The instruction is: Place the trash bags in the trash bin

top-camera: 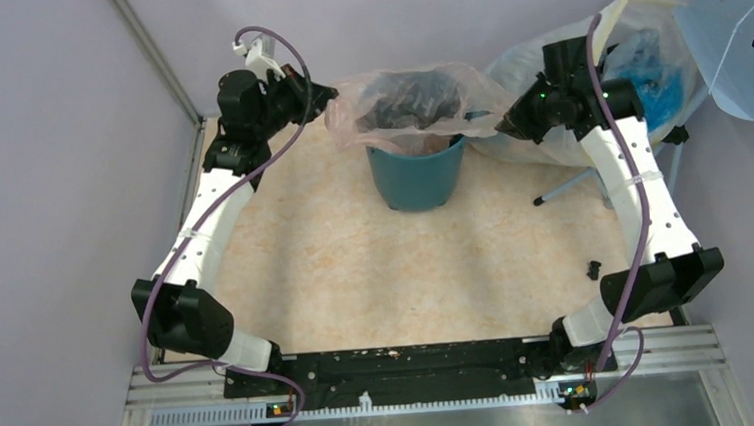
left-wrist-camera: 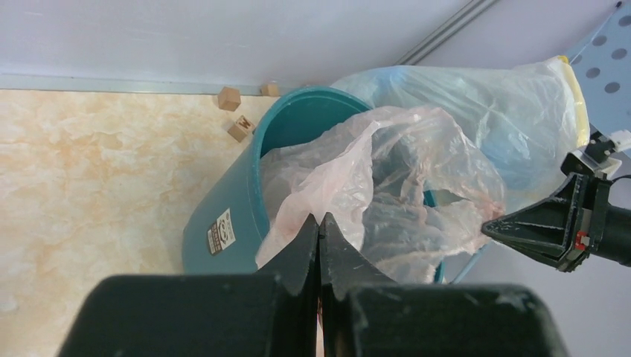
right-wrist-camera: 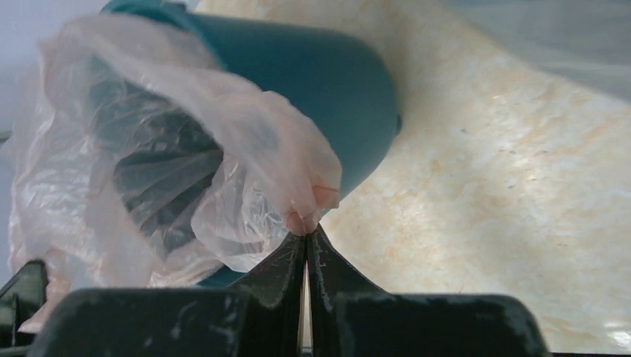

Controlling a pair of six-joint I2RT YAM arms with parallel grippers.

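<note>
Left jaws and right jaws clamped tight on thin translucent pink plastic bag [top-camera: 410,95], spread over round dark teal plastic bin [top-camera: 418,180], upper centre; next, probably lower it in.

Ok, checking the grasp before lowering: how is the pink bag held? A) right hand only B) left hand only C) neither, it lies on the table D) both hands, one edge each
D: the left hand and the right hand each pinch an edge of the pink trash bag, spread over the teal trash bin.

Overhead view looking down, wrist views close, opposed, sharing the trash bin [top-camera: 417,180]
</note>
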